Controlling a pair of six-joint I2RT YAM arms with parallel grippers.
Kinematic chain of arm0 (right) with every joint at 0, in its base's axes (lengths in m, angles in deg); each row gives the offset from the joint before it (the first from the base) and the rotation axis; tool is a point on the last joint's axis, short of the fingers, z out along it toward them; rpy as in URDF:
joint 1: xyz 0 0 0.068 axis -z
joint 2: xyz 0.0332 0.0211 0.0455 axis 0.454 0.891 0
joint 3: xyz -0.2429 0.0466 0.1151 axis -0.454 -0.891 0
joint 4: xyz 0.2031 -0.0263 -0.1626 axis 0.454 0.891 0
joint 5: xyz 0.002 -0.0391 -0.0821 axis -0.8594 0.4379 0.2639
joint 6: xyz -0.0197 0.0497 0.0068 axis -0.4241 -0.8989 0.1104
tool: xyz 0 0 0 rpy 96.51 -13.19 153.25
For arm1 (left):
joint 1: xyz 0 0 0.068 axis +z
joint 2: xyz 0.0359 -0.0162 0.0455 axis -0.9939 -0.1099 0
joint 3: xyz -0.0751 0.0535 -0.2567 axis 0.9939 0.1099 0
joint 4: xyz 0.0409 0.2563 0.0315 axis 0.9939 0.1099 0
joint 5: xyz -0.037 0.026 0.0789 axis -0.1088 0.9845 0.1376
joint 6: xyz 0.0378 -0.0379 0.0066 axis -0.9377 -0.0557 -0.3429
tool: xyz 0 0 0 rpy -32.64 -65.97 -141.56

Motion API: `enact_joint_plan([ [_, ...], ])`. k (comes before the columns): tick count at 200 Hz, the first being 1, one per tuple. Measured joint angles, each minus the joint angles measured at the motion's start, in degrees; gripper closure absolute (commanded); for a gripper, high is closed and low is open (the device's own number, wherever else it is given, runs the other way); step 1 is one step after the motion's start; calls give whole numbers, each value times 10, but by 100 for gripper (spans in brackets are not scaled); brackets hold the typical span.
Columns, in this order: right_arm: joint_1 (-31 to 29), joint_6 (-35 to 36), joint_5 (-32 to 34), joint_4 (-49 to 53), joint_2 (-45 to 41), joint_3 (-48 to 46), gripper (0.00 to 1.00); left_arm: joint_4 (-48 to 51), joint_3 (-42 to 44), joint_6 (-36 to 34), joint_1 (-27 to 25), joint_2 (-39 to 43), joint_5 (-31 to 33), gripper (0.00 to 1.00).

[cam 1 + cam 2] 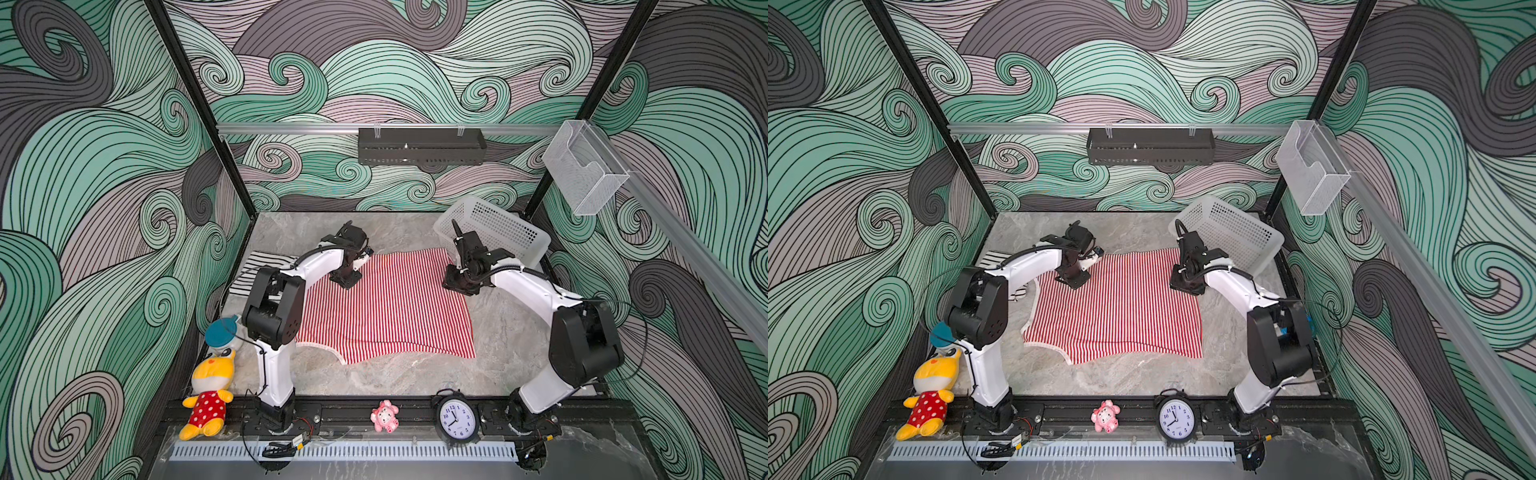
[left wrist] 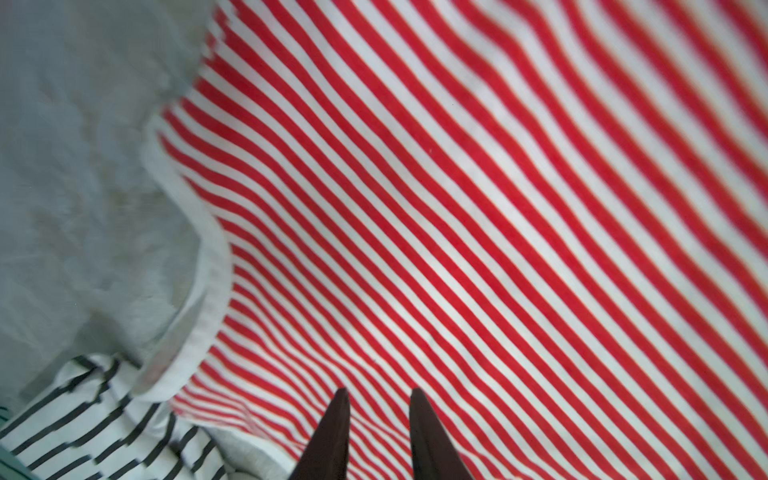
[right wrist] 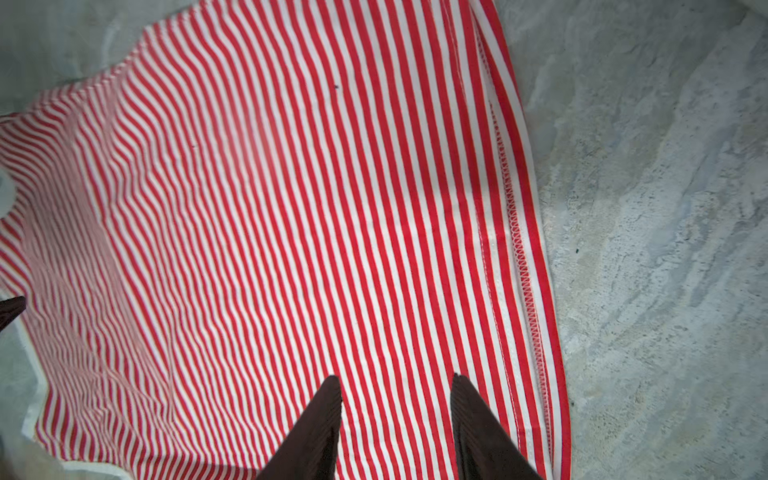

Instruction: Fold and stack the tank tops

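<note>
The red-and-white tank top [image 1: 386, 307] [image 1: 1117, 307] lies spread flat on the marble table, its pale-trimmed edge toward the front left. The black-and-white tank top [image 1: 262, 270] [image 1: 990, 259] lies at the far left, partly hidden behind the left arm and meeting the red top's trimmed edge [image 2: 199, 299]. My left gripper [image 1: 347, 283] [image 2: 379, 395] hovers over the red top's far left part, open, fingers a little apart with flat fabric showing between them. Over the far right part near the stitched hem [image 3: 523, 249], my right gripper [image 1: 457, 286] [image 3: 395, 380] is open wider, holding nothing.
A white perforated basket [image 1: 498, 232] tilts at the back right, just behind the right gripper. A yellow plush toy in a red polka-dot outfit [image 1: 208, 399], a pink toy [image 1: 384, 415] and a black clock [image 1: 455, 417] sit along the front rail. Bare marble [image 1: 374, 382] shows in front of the red top.
</note>
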Motion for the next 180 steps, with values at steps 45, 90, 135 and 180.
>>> enact_joint_plan([
  [45, 17, 10, 7, -1, 109, 87, 56, -16, 47, 0, 0, 99, -2, 71],
  [90, 46, 20, 16, 10, 244, 236, 56, -13, 162, -19, 0, 170, -13, 71],
  [135, 80, 26, 45, 54, 309, 332, 56, 7, 263, -53, 0, 263, -43, 71],
  [180, 127, 46, 74, 101, 338, 398, 55, 56, 305, -90, -8, 339, -95, 70],
])
